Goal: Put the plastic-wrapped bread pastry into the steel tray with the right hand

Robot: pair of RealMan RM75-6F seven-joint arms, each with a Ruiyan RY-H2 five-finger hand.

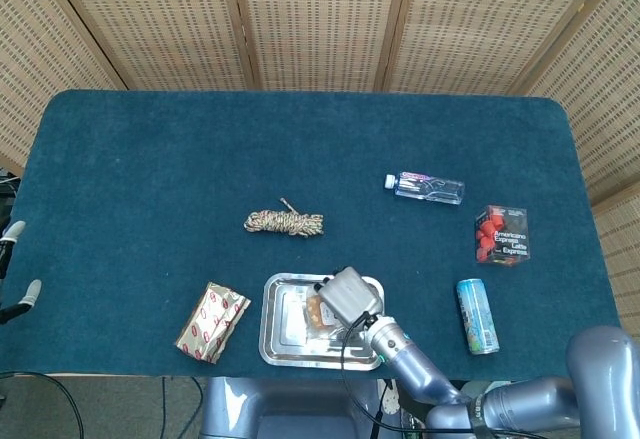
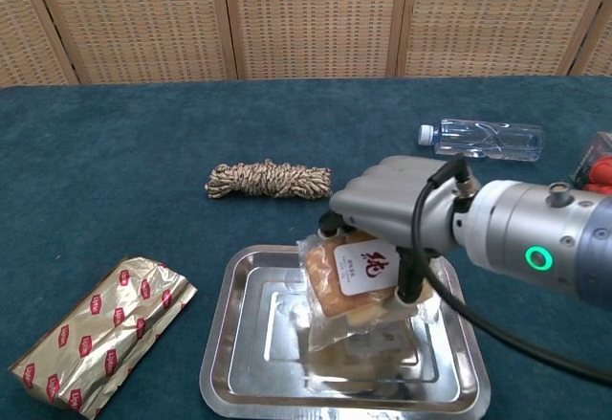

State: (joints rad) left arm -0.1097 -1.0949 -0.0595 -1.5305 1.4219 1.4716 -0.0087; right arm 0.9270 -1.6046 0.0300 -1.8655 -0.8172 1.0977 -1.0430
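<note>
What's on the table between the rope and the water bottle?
Nothing. In the head view, only bare blue cloth lies between the rope and the water bottle.

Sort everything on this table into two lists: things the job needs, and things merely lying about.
Needed for the job:
right hand
plastic-wrapped bread pastry, held over the tray
steel tray

Lying about:
rope bundle
foil packet
water bottle
can
red box
</note>
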